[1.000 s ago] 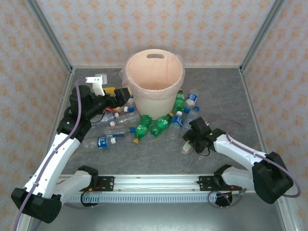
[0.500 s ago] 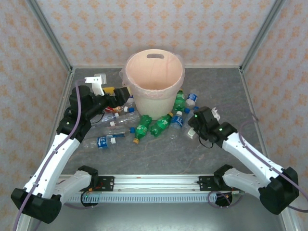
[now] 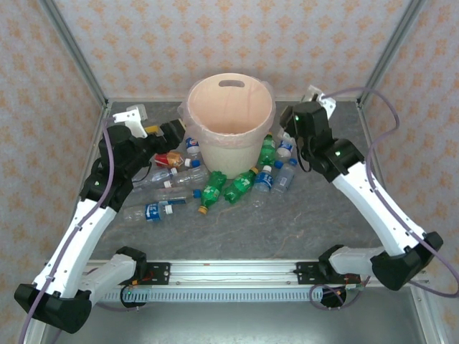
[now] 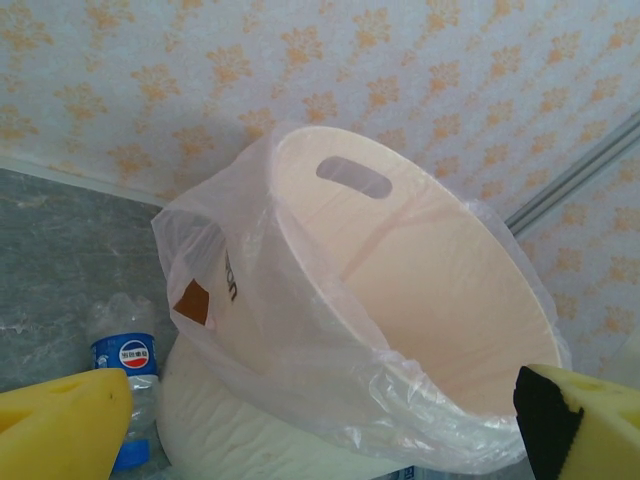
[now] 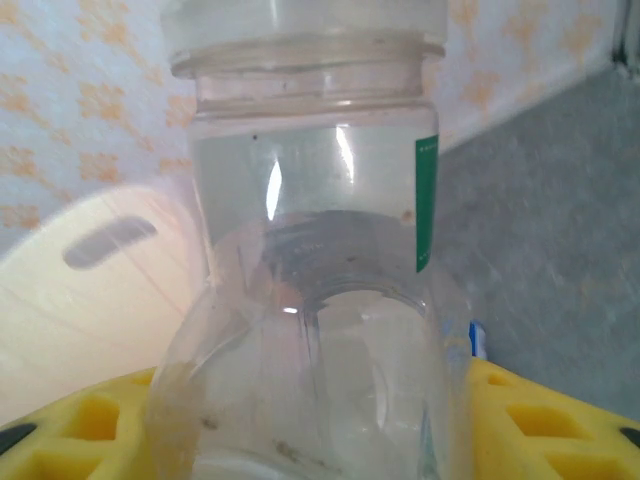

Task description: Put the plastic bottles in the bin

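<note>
As it stands upright toward the back of the grey table [image 3: 323,229], the bin [image 3: 231,115] is taken as the reference point. A thin clear liner [image 4: 250,330] is folded loosely over its rim, and one handle slot shows on its far wall.

The right arm [image 3: 358,186] reaches up to the bin's right side, level with the rim. The right gripper [image 5: 318,440] is closed on a clear bottle [image 5: 315,250], which sits between the yellow pads with a green label edge showing; the bin lies just to its left.

The left gripper [image 3: 168,132] hangs at the bin's left side, near the rim, with its jaws spread wide and nothing between them.

The other bottles lie on the table round the bin's base:
- In front: two green bottles [image 3: 213,188].
- Front right: blue-capped bottles [image 3: 265,178].
- Left: an orange-red labelled bottle [image 3: 170,159], with more clear ones in front of it.
</note>
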`<action>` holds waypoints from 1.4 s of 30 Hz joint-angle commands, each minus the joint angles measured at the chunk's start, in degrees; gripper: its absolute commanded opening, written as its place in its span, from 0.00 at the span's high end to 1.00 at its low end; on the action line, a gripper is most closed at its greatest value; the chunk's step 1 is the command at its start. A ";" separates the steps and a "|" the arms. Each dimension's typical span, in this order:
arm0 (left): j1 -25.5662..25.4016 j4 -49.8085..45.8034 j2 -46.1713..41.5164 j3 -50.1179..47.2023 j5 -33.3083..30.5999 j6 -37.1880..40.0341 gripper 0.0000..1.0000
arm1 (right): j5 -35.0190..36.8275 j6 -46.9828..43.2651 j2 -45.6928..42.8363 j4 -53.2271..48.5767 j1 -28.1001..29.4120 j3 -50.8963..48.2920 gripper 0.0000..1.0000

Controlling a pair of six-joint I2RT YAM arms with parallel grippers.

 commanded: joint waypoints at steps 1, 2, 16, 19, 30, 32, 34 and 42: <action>-0.46 -3.25 0.43 3.29 -2.82 -1.28 0.01 | 4.10 -8.21 2.57 7.06 0.29 5.78 0.49; -0.42 -4.13 0.77 3.86 -3.13 -1.28 0.01 | 3.85 -9.55 3.71 8.38 0.42 7.30 0.49; -0.43 -12.77 1.43 5.71 -8.04 -4.60 0.01 | 0.66 -20.70 19.68 16.10 8.37 20.46 0.47; -0.41 -12.14 -0.67 3.98 -7.42 -6.18 0.01 | 1.52 -22.64 21.96 16.16 9.99 21.70 0.46; -0.42 -15.33 -2.86 2.15 -11.06 -6.80 0.01 | 0.35 -25.83 24.66 15.71 12.48 22.95 0.32; -0.41 -15.93 -3.19 1.30 -12.46 -7.63 0.01 | 0.21 -26.10 24.57 15.28 12.52 23.15 0.23; -0.41 -16.44 -3.39 0.35 -13.88 -8.67 0.01 | 0.48 -26.60 24.43 15.03 12.57 23.15 0.03; -0.42 -22.78 -2.40 -0.34 -22.87 -14.12 0.01 | 1.24 -27.98 22.39 14.99 12.57 21.73 0.00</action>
